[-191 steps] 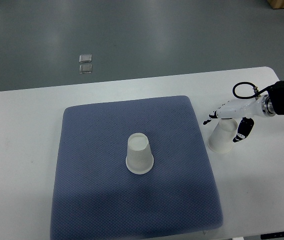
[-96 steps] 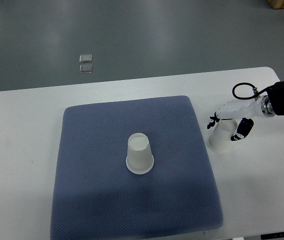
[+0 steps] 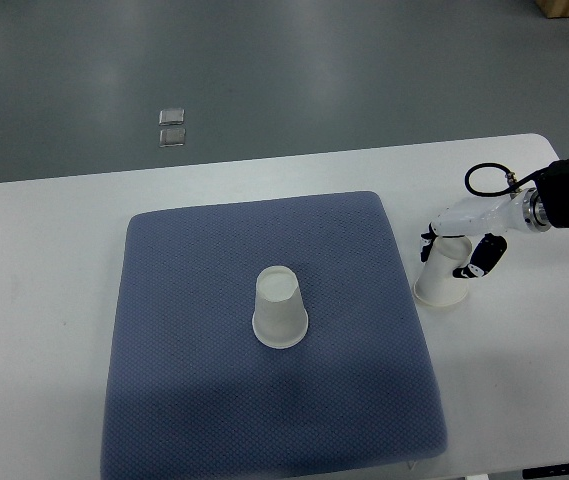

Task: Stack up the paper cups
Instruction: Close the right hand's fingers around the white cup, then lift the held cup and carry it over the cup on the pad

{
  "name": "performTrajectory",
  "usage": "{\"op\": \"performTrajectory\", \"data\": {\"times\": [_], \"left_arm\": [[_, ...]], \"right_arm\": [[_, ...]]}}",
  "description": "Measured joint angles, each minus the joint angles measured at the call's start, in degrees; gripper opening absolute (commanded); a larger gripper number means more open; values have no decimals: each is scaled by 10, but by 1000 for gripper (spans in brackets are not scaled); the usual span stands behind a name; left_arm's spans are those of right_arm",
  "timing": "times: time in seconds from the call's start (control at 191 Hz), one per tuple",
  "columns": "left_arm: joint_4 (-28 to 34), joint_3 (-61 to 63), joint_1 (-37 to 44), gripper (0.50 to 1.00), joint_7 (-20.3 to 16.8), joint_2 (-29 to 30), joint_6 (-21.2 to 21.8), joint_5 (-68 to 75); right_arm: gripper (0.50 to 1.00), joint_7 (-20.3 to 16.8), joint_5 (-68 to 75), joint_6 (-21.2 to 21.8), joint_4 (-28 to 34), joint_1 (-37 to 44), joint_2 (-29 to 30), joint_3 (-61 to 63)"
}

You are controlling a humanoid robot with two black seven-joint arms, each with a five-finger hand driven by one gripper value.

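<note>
Paper cup [image 3: 445, 275], inverted on the table [image 3: 524, 360] at right of frame, gripped by my right hand [image 3: 461, 240], fingers [image 3: 487, 255] closed around it, presumably for stacking onto the second inverted cup [image 3: 279, 307] on the blue mat [image 3: 214, 400].

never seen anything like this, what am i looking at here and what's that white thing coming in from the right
This is a single camera looking steeply down from the robot's own side onto a white table. The white thing is the robot's right hand, a hand with fingers on an arm coming in from the right edge. Its fingers are wrapped around the top of an upside-down paper cup that stands on the table just beside a blue mat. A second paper cup, also upside down, stands near the middle of the mat. The job is to stack the cups, so the held one probably goes over the other. The left arm is not in the picture.
</note>
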Motion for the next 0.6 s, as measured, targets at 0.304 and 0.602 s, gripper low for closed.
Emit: {"op": "performTrajectory", "data": {"times": [0.304,0.602], "left_arm": [[0,0,0,1000,0,0,0,0],[0,0,0,1000,0,0,0,0]], "right_arm": [[619,6,5,3,4,27,-5,0],[619,14,7,29,16,88,-8,1]]}}
